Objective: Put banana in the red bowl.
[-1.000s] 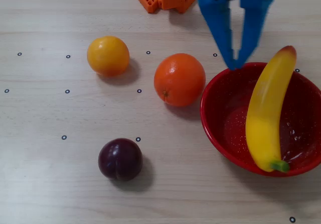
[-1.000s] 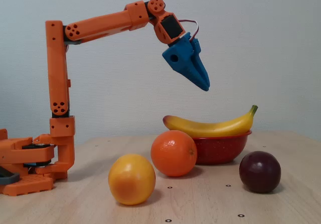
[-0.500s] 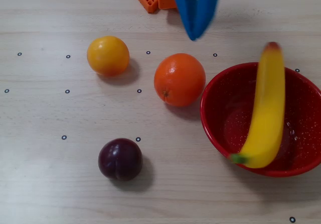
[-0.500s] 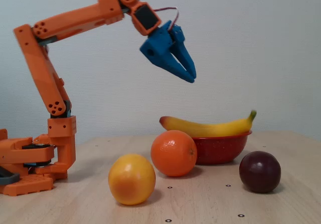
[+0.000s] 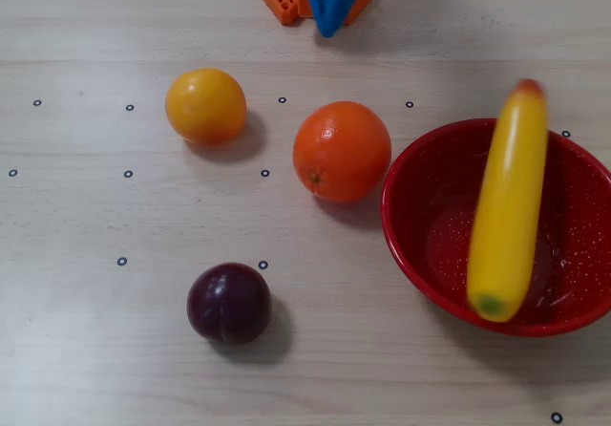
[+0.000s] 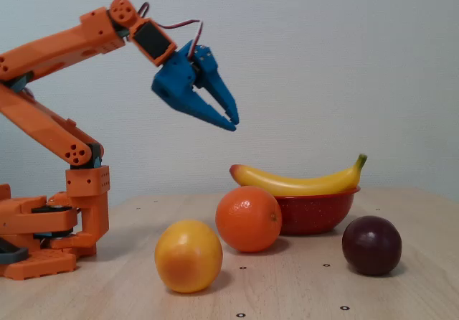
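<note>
orange arm (image 6: 57,47) folded back, raised blue gripper (image 6: 231,121) angled downward, jaws slightly parted, holding nothing

In the overhead view the banana (image 5: 507,218) lies across the bowl (image 5: 427,245), with three fruits on the table (image 5: 95,350) to its left.

Gripper (image 6: 228,119), jaws now nearly together, has retreated toward the arm base; banana (image 5: 506,218) has rocked on the red bowl (image 5: 420,244) rim, well beyond the fingertips.

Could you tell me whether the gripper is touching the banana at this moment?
Apart. The fixed view shows the gripper high in the air, left of the banana, which lies across the red bowl, with bare wall between them.
</note>
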### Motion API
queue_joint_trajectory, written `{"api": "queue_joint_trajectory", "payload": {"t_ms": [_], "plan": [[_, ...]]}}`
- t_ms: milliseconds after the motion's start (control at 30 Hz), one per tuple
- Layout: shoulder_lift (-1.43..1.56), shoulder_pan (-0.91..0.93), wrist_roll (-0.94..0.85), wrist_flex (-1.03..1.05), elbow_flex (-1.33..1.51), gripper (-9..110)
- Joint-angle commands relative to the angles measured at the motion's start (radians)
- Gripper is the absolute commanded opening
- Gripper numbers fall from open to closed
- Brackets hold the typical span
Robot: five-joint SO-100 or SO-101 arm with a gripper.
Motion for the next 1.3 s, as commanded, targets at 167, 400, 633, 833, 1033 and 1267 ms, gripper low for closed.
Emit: {"api": "queue_joint_trajectory", "payload": {"t_ms": [167, 400, 633, 833, 1033, 1267], "plan": [[0.186, 0.034, 0.075, -0.031, 0.075, 0], [0.337, 0.037, 0.129, -0.021, 0.218, 0], [0.528, 0.046, 0.127, -0.023, 0.454, 0], [0.637, 0.064, 0.129, -0.037, 0.618, 0], [0.729, 0.069, 0.135, -0.038, 0.762, 0], [0.815, 0.069, 0.181, -0.055, 0.914, 0]]}}
